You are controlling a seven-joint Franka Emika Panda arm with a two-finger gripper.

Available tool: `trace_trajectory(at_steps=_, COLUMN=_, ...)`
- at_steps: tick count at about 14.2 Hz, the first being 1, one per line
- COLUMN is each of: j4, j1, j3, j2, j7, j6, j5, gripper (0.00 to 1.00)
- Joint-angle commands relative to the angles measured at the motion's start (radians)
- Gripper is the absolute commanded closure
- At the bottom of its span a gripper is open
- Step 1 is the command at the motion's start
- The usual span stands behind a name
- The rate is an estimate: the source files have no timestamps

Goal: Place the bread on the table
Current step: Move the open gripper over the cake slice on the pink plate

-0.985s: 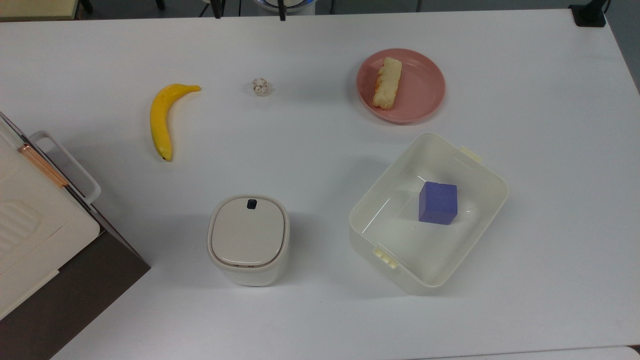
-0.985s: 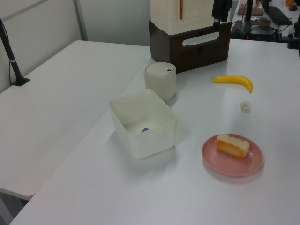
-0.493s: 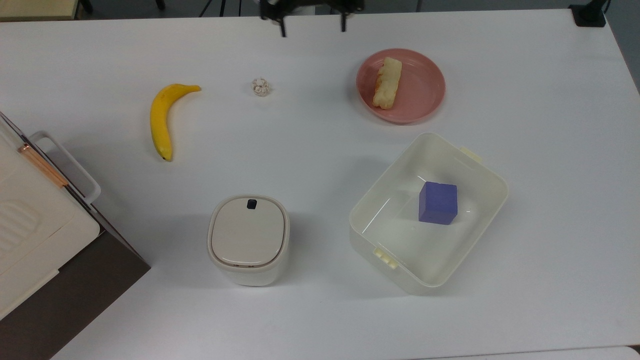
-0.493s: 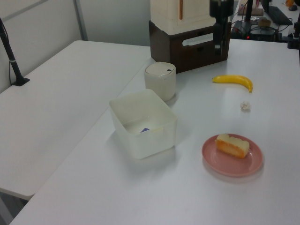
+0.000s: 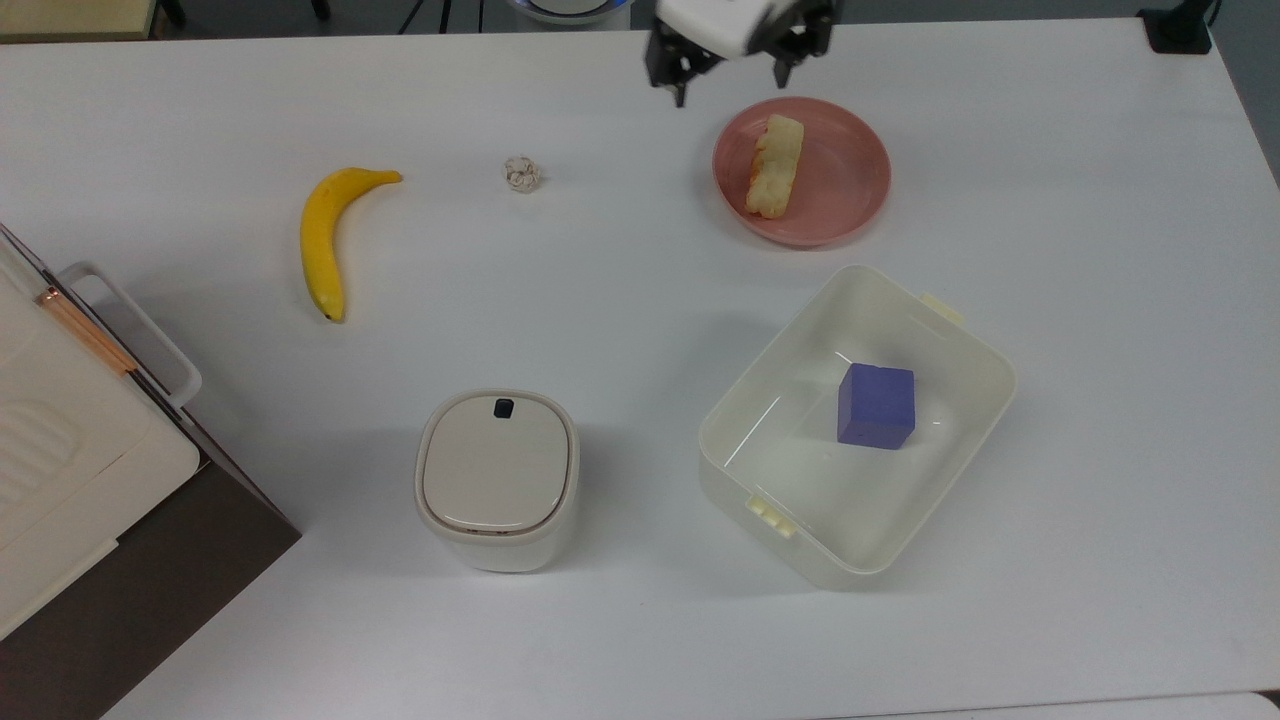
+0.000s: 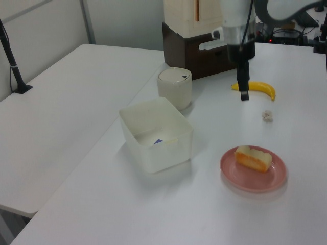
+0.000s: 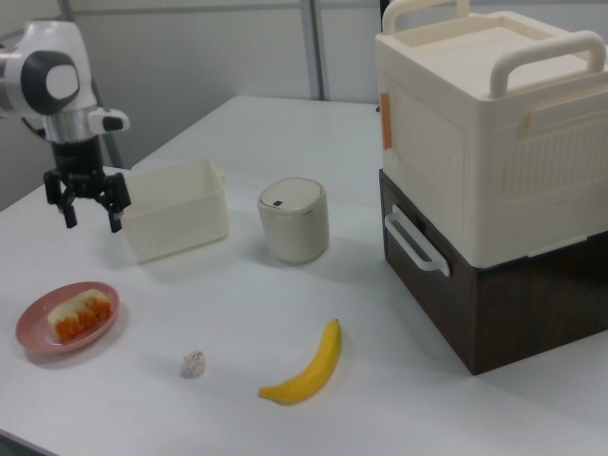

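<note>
Bread (image 5: 775,168) lies on the pink plate (image 5: 848,190), at the far side of the white tabletop (image 5: 600,280) in the top view. Tool (image 5: 728,78) hangs in the air above the plate's far-left edge in the top view, fingers spread wide, holding nothing. Open cream bin (image 5: 960,350) with a purple cube (image 5: 877,405) near the plate; banana (image 5: 327,237) well apart.

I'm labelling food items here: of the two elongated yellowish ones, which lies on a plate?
The bread: pale cream with browned patches, lying on the pink plate. The yellow banana lies directly on the table.
</note>
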Motion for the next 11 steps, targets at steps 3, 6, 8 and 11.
trace_trajectory(at_steps=3, j4=-0.099, j1=0.115, j3=-0.005, j2=0.046, j7=0.101, j6=0.111, j5=-0.060, gripper=0.01)
trace_trajectory(at_steps=6, j4=-0.156, j1=0.160, j3=-0.005, j2=0.060, j7=0.146, j6=0.149, j5=-0.089, gripper=0.01)
trace_trajectory(at_steps=8, j4=-0.200, j1=0.186, j3=-0.002, j2=0.078, j7=0.181, j6=0.189, j5=-0.109, gripper=0.01)
trace_trajectory(at_steps=11, j4=-0.254, j1=0.186, j3=0.015, j2=0.092, j7=0.208, j6=0.253, j5=-0.135, gripper=0.01)
